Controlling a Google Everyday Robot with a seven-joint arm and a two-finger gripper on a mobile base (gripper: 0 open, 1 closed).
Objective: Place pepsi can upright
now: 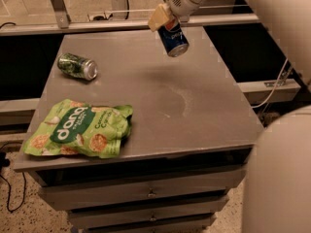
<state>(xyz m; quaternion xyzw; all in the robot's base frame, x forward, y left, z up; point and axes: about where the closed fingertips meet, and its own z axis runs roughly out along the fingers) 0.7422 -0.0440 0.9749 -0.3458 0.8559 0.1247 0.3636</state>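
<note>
The pepsi can [173,39] is dark blue with a red-white-blue logo and a silver end. It hangs in the air above the far middle of the grey table [194,106], tilted, with its silver end pointing down and toward me. My gripper [164,19] is shut on the can's upper end, coming in from the top of the view. The can does not touch the table.
A green patterned can [77,66] lies on its side at the table's far left. A green snack bag [80,130] lies flat at the near left. Drawers [146,193] sit under the tabletop. My white arm fills the right edge.
</note>
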